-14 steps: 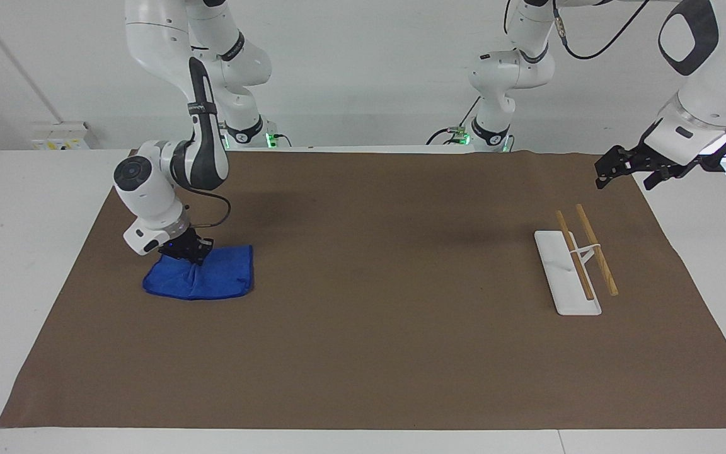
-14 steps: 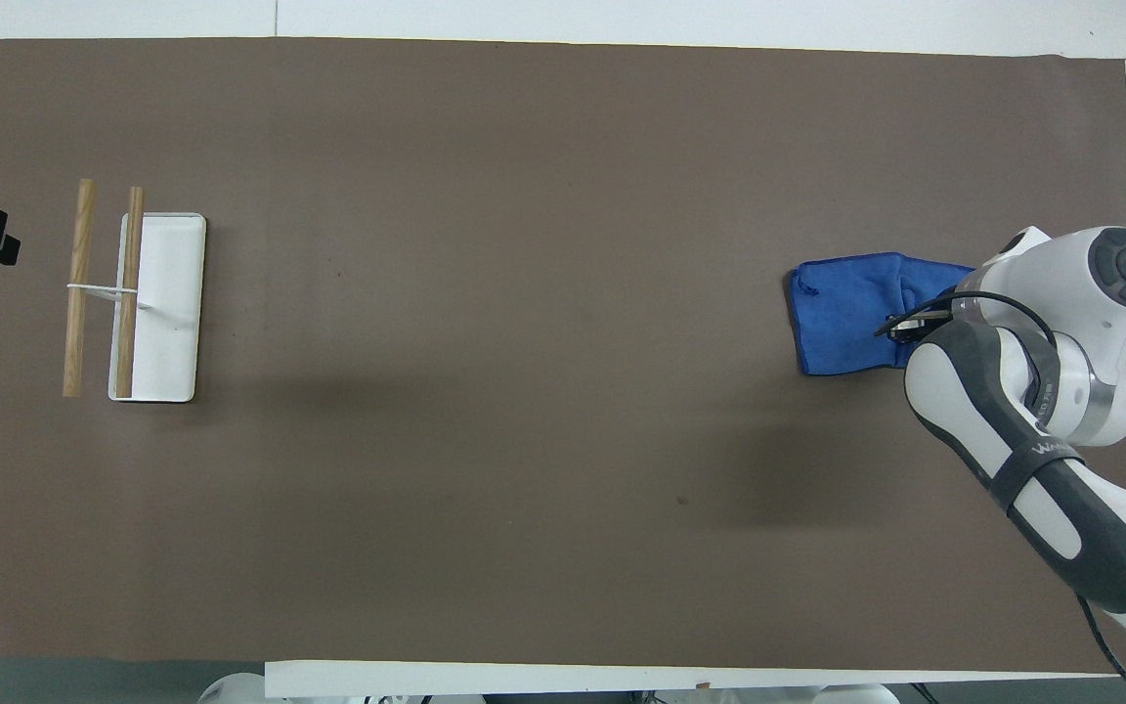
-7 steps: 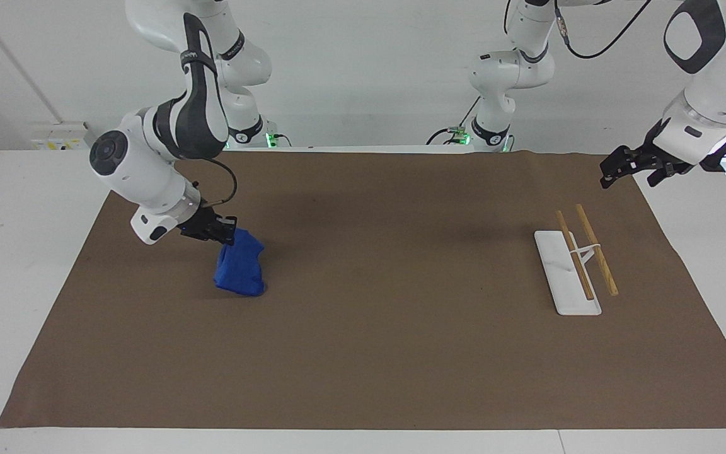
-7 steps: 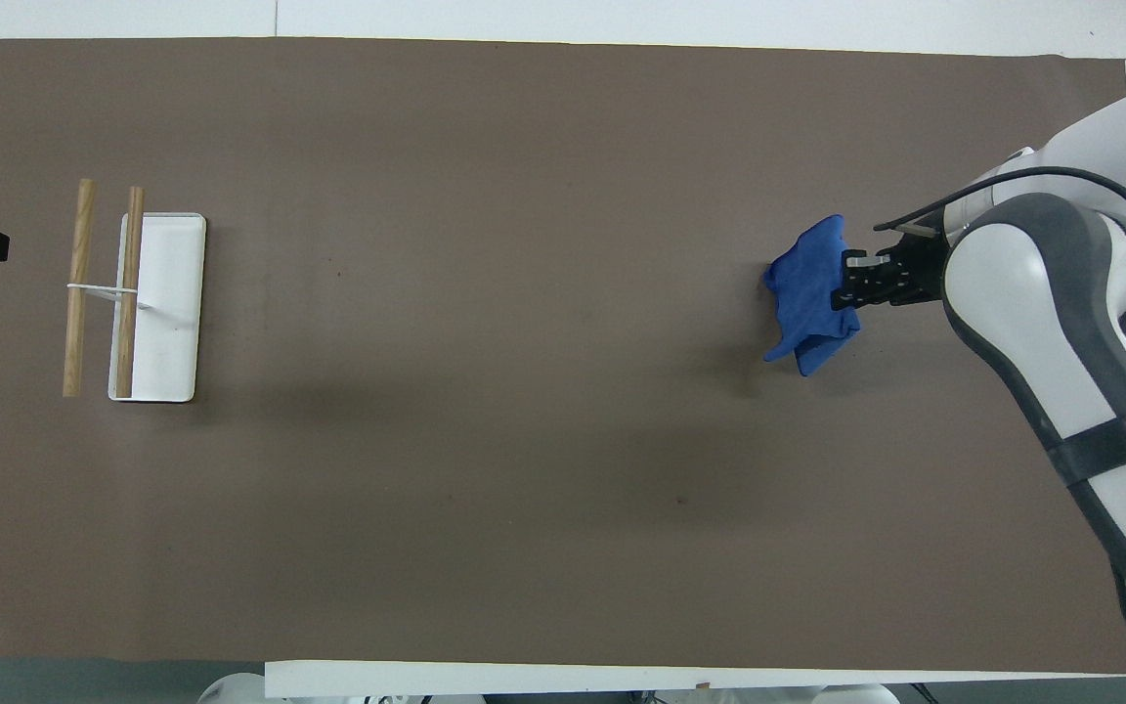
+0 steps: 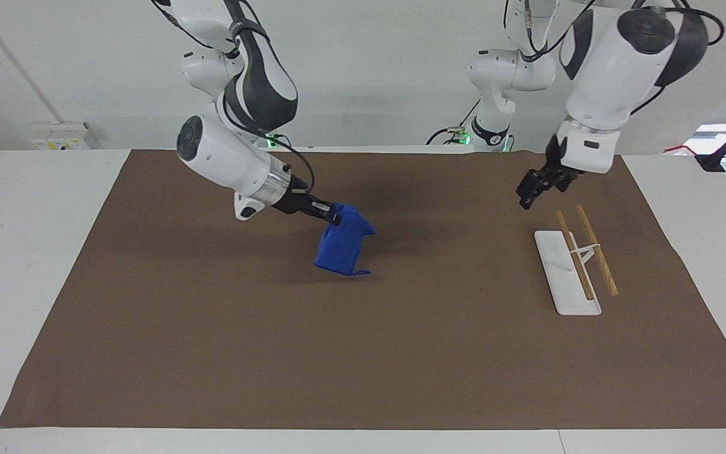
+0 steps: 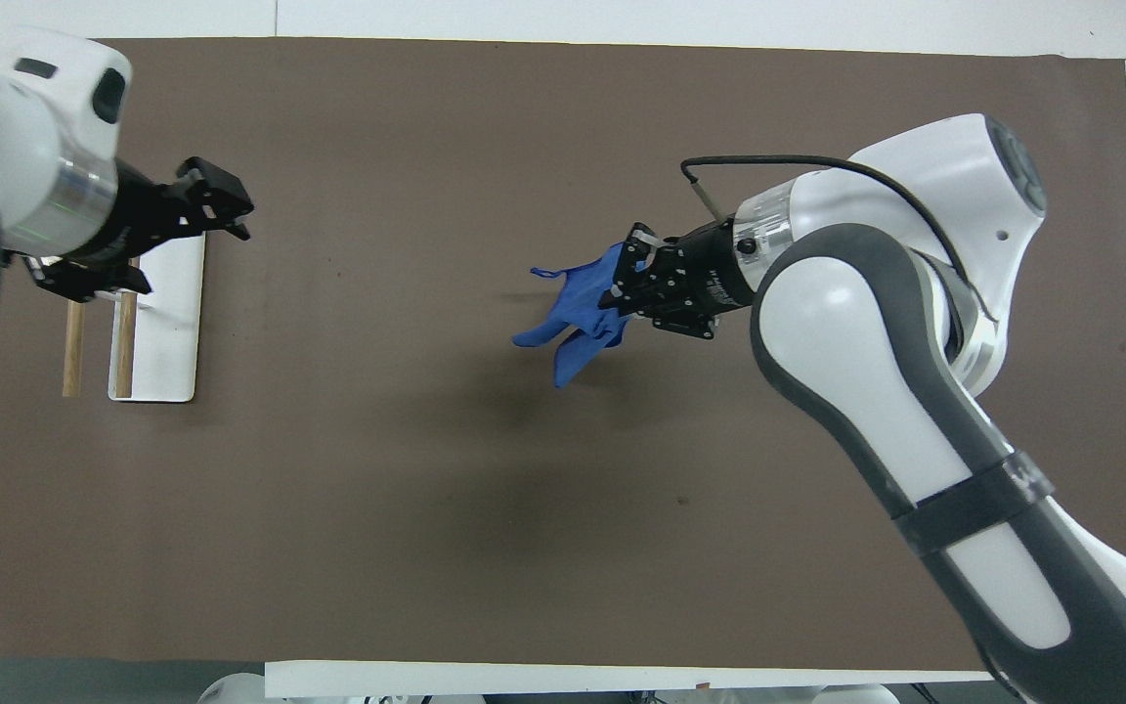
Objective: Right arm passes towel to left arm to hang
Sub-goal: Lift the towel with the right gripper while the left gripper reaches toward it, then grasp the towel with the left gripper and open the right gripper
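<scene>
Since a second ago, right gripper [image 5: 333,219] has lifted the towel [image 5: 339,246] clear of the mat (clamped, hanging bunched) toward the rack [image 5: 568,271]; left gripper [image 5: 534,186], fingers apart, now hovers near it, handover next.

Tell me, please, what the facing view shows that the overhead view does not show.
Only the facing view shows both arms' bases and the wall. Only the overhead view shows the left gripper covering part of the white-and-wood rack. Both show the right gripper shut on the towel and the left gripper near the rack.
</scene>
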Controlling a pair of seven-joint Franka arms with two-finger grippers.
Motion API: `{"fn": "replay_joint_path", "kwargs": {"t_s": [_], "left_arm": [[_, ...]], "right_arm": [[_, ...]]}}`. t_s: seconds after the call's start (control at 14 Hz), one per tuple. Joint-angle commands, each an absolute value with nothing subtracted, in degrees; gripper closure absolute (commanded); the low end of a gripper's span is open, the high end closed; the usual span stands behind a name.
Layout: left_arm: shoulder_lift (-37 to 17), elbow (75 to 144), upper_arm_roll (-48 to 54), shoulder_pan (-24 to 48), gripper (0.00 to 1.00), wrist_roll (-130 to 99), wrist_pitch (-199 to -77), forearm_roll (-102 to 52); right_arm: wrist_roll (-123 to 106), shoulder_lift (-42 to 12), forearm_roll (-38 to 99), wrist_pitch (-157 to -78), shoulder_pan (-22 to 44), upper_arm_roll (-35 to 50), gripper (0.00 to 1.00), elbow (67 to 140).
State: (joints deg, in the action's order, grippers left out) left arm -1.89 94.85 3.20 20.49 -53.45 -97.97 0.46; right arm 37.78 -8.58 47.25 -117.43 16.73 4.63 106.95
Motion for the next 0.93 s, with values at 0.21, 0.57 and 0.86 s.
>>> {"fn": "replay_joint_path", "kwargs": {"t_s": [0.21, 0.57, 0.86], "left_arm": [[-3.68, 102.65, 2.46, 31.19, 0.01, -93.64, -110.46, -0.35], [-6.76, 104.06, 2.46, 35.24, 0.1, -101.51, -114.26, -0.35], [-6.77, 104.41, 2.46, 35.42, 0.97, -100.81, -114.7, -0.53]], "right_arm": [[48.59, -8.88, 59.14, -117.42, 18.27, 4.57, 1.0, 106.52], [51.5, -8.88, 60.91, -118.38, 19.59, 4.57, 1.0, 106.96], [51.77, -8.79, 60.82, -118.74, 19.78, 4.57, 1.0, 107.05]]}}
